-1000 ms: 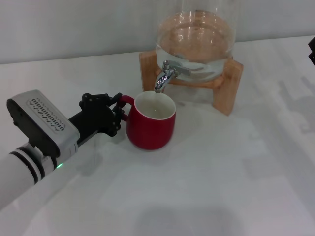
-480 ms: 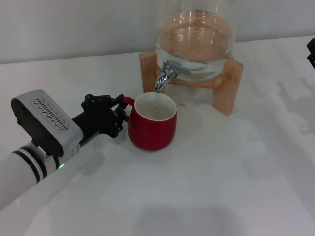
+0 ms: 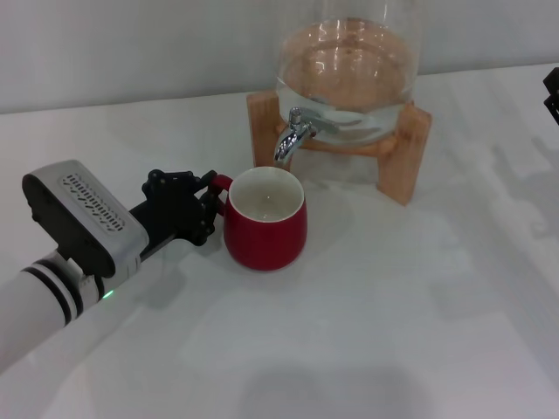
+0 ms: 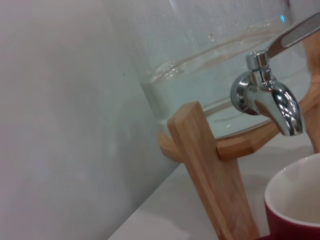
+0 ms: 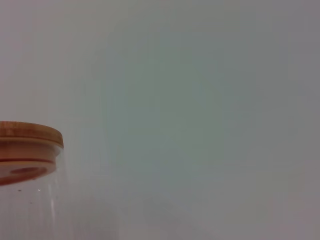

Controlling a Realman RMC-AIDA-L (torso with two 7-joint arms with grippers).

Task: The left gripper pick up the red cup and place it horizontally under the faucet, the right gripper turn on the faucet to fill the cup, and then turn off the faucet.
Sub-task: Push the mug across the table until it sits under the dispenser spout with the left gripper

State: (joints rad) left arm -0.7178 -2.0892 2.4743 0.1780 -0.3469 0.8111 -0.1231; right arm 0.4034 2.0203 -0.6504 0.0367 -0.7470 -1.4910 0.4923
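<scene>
The red cup point(image 3: 265, 236) stands upright on the white table, its cream inside facing up, just in front of and below the chrome faucet point(image 3: 293, 135). My left gripper point(image 3: 210, 196) is at the cup's left side, shut on its small loop handle. In the left wrist view the faucet point(image 4: 267, 97) hangs above the rim of the red cup point(image 4: 295, 200), with its lever pointing to the upper right. Only a black bit of my right gripper point(image 3: 552, 92) shows at the far right edge, well away from the faucet.
The faucet is fitted to a clear glass jar point(image 3: 349, 61) holding water, resting on a wooden stand point(image 3: 402, 166) at the back of the table. The right wrist view shows the jar's wooden lid point(image 5: 27, 142) against a plain wall.
The cup first moved slightly right toward the spout, then shifted a little back to the left with the left gripper still on its handle. The right gripper stayed put.
</scene>
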